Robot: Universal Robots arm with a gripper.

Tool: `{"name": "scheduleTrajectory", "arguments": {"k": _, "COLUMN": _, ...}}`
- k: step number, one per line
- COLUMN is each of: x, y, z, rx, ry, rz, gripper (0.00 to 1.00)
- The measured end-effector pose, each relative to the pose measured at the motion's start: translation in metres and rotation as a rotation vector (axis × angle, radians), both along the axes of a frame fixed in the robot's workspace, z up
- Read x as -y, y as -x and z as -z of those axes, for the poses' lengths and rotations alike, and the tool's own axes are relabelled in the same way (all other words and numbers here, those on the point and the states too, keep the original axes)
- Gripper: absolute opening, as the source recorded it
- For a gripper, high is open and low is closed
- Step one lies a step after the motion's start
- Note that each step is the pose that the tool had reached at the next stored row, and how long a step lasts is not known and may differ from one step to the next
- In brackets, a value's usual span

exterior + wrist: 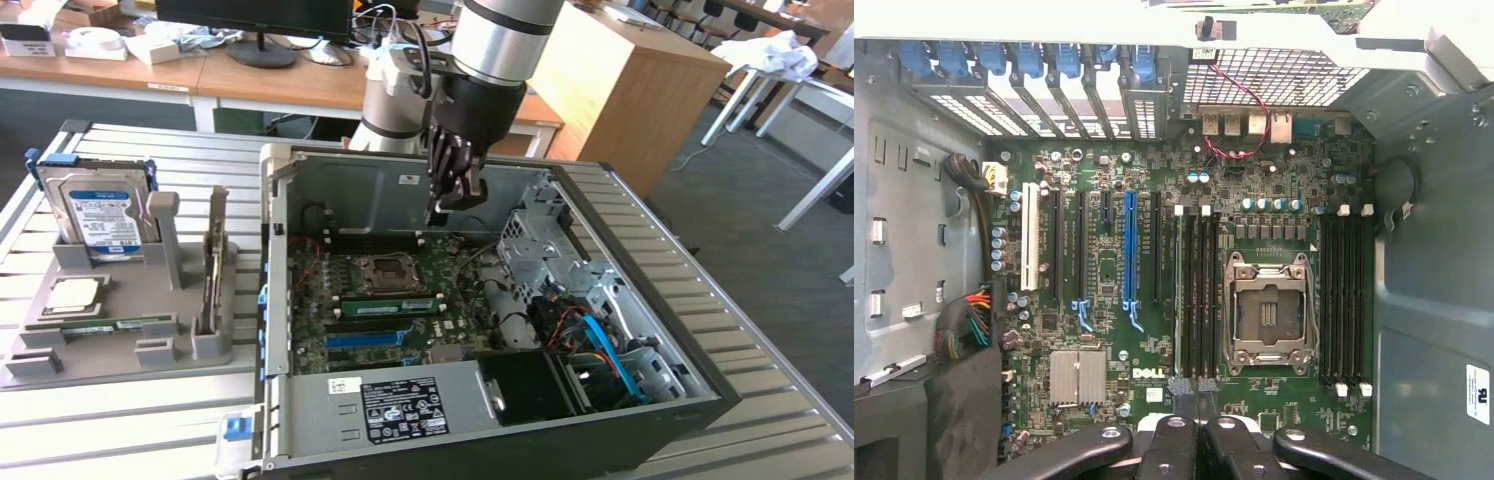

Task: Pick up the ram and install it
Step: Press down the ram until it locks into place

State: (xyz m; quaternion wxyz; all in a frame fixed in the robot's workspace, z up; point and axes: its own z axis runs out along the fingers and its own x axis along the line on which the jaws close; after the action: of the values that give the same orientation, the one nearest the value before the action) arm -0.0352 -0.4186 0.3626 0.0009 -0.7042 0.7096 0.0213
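Observation:
A green ram stick [388, 303] stands in a slot on the motherboard, beside the empty processor socket [383, 270]. In the wrist view its thin edge [1180, 290] runs along the outermost of the dark memory slots. My gripper [445, 207] hangs high inside the open computer case, well above the board. Its fingers are shut together with nothing between them. The wrist view has the gripper [1194, 385] over one end of those memory slots. Another green stick [100, 325] stands on its long edge in the grey holder outside the case.
The grey holder [40, 365] at the exterior view's left also carries a hard drive [96, 215] and a square silvery chip [70, 293]. A blue slot strip [376, 338] lies on the board. Drive cages and blue cables [601, 345] crowd the case's right side.

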Motion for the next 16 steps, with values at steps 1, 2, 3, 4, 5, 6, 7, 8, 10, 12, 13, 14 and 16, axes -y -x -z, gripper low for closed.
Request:
{"name": "scheduleTrajectory", "arguments": {"k": 1, "x": 0.0000, "y": 0.0000, "z": 0.0000, "rx": 0.0000, "ry": 0.0001, "rz": 0.000, "gripper": 0.10}}
{"name": "scheduleTrajectory", "arguments": {"k": 2, "x": 0.0000, "y": 0.0000, "z": 0.0000, "rx": 0.0000, "ry": 0.0001, "rz": 0.000, "gripper": 0.10}}
{"name": "scheduleTrajectory", "arguments": {"k": 3, "x": 0.0000, "y": 0.0000, "z": 0.0000, "rx": 0.0000, "ry": 0.0001, "rz": 0.000, "gripper": 0.10}}
{"name": "scheduleTrajectory", "arguments": {"k": 4, "x": 0.0000, "y": 0.0000, "z": 0.0000, "rx": 0.0000, "ry": 0.0001, "rz": 0.000, "gripper": 0.10}}
{"name": "scheduleTrajectory", "arguments": {"k": 5, "x": 0.0000, "y": 0.0000, "z": 0.0000, "rx": 0.0000, "ry": 0.0000, "rz": 0.000, "gripper": 0.10}}
{"name": "scheduleTrajectory", "arguments": {"k": 6, "x": 0.0000, "y": 0.0000, "z": 0.0000, "rx": 0.0000, "ry": 0.0000, "rz": 0.000, "gripper": 0.10}}
{"name": "scheduleTrajectory", "arguments": {"k": 7, "x": 0.0000, "y": 0.0000, "z": 0.0000, "rx": 0.0000, "ry": 0.0000, "rz": 0.000, "gripper": 0.10}}
{"name": "scheduleTrajectory", "arguments": {"k": 8, "x": 0.0000, "y": 0.0000, "z": 0.0000, "rx": 0.0000, "ry": 0.0000, "rz": 0.000, "gripper": 0.10}}
{"name": "scheduleTrajectory", "arguments": {"k": 10, "x": 0.0000, "y": -0.0008, "z": 0.0000, "rx": -0.0001, "ry": 0.0001, "rz": 0.000, "gripper": 0.10}}
{"name": "scheduleTrajectory", "arguments": {"k": 12, "x": 0.0000, "y": -0.0027, "z": -0.0001, "rx": -0.0001, "ry": 0.0002, "rz": 0.000, "gripper": 0.10}}
{"name": "scheduleTrajectory", "arguments": {"k": 13, "x": 0.0000, "y": -0.0041, "z": -0.0001, "rx": -0.0001, "ry": 0.0002, "rz": 0.000, "gripper": 0.10}}
{"name": "scheduleTrajectory", "arguments": {"k": 14, "x": 0.0001, "y": -0.0056, "z": -0.0001, "rx": 0.0000, "ry": 0.0002, "rz": 0.000, "gripper": 0.10}}
{"name": "scheduleTrajectory", "arguments": {"k": 16, "x": 0.0001, "y": -0.0085, "z": -0.0001, "rx": -0.0001, "ry": 0.0002, "rz": 0.000, "gripper": 0.10}}
